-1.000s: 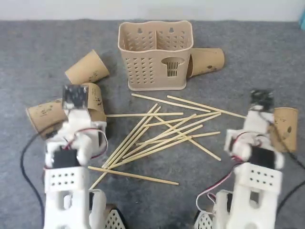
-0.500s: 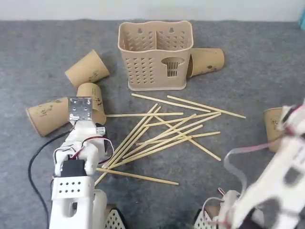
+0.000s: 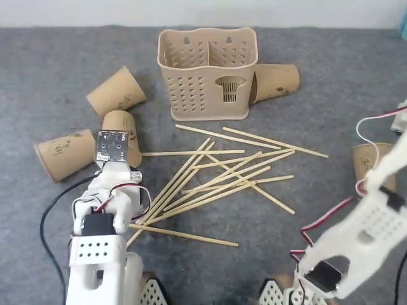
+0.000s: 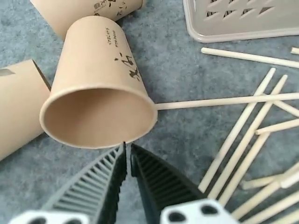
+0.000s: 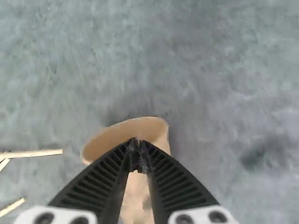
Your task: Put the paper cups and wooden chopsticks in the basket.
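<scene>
A beige slotted basket (image 3: pixel 206 73) stands at the back centre. Paper cups lie on their sides: three at the left (image 3: pixel 117 90) (image 3: pixel 129 130) (image 3: pixel 60 154), one beside the basket (image 3: pixel 275 81), one at the right edge (image 3: pixel 367 164). Wooden chopsticks (image 3: pixel 216 175) are scattered mid-table. My left gripper (image 4: pixel 127 148) is shut and empty, its tips right at the open rim of a cup (image 4: pixel 98 84). My right gripper (image 5: pixel 136 143) is shut, held above the right cup (image 5: pixel 156 129), which its fingers partly hide.
Grey carpet covers the table. The left arm (image 3: pixel 102 216) stands over the left cups; the right arm (image 3: pixel 375 222) leans along the right edge. Two more cups (image 4: pixel 18 112) (image 4: pixel 88 9) flank the near one, with chopsticks (image 4: pixel 243 140) and the basket's base (image 4: pixel 243 23) close by.
The right arm has lifted and swung out to the right edge, over the right cup. The left arm has shifted slightly right, with its wrist lower over the middle left cup.
</scene>
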Motion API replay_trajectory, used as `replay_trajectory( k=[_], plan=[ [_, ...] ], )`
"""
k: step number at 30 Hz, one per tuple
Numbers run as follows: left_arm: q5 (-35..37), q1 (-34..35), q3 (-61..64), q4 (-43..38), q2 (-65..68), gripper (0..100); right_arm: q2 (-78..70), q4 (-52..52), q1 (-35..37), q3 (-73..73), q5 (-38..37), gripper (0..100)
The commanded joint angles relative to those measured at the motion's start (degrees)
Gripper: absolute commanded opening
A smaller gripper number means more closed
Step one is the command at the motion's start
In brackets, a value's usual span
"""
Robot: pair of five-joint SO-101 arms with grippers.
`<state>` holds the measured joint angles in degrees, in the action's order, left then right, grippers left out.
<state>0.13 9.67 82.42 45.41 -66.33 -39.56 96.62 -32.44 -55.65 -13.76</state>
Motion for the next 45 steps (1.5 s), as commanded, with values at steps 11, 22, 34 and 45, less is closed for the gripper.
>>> replay_trajectory(
  k=[11, 22, 34, 45],
  plan=[
    [-0.70, -0.35, 0.66, -3.43, -1.14, 1, -11.30, 6.55, -0.22, -12.31, -6.59, 0.8],
    [-0.79, -0.35, 0.66, -3.43, -1.14, 1, 14.99, 6.55, -4.18, 22.33, -18.55, 0.8],
    [-0.88, -0.35, 0.66, -3.25, -1.14, 1, 45.76, 6.29, -7.96, 63.82, -33.67, 0.8],
    [-3.34, -0.35, 0.75, -3.16, -1.14, 1, 65.36, 6.11, -13.67, 70.77, -42.29, 1.8]
  ],
)
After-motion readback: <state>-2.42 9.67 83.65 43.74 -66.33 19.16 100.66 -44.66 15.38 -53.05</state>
